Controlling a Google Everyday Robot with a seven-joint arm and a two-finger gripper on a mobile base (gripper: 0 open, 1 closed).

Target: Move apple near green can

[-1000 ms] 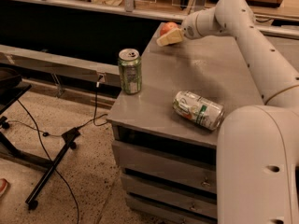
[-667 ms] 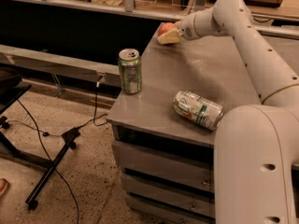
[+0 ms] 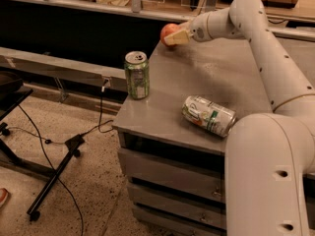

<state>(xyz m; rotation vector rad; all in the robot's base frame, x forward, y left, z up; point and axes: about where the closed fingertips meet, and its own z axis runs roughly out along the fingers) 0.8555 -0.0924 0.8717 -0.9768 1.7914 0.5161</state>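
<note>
On the green can (image 3: 137,75) we make out pale label markings over the dark green body, but we cannot read any word or brand on them. The same goes for the second can (image 3: 208,115), whose white-silver skin carries a green band and orange-red marks. The gripper (image 3: 174,36) is beyond the green can, toward the far edge of the bench (image 3: 197,73) and to the can's right as we see it. Its jaws are drawn in narrow around the apple (image 3: 168,32), with one pale, flat finger (image 3: 178,37) lying against the fruit's side. We cannot tell whether the apple rests on the bench or hangs just above it. The apple is round, smooth and orange-red, and it is apart from the green can, not touching it. The green can stands upright near the bench's front left corner, a plain metal cylinder with a silver top and pull tab. The second can lies on its side, nearer to us than the green can and well to its right, close to the front edge. The bench top is flat, dull grey and lightly scuffed, with grey drawers (image 3: 170,178) stacked under it. The arm (image 3: 275,68) is smooth white, made of rounded tube-like segments. Below and left of the green can we see a speckled floor (image 3: 83,181) with black cables (image 3: 39,146) trailing across it.
</note>
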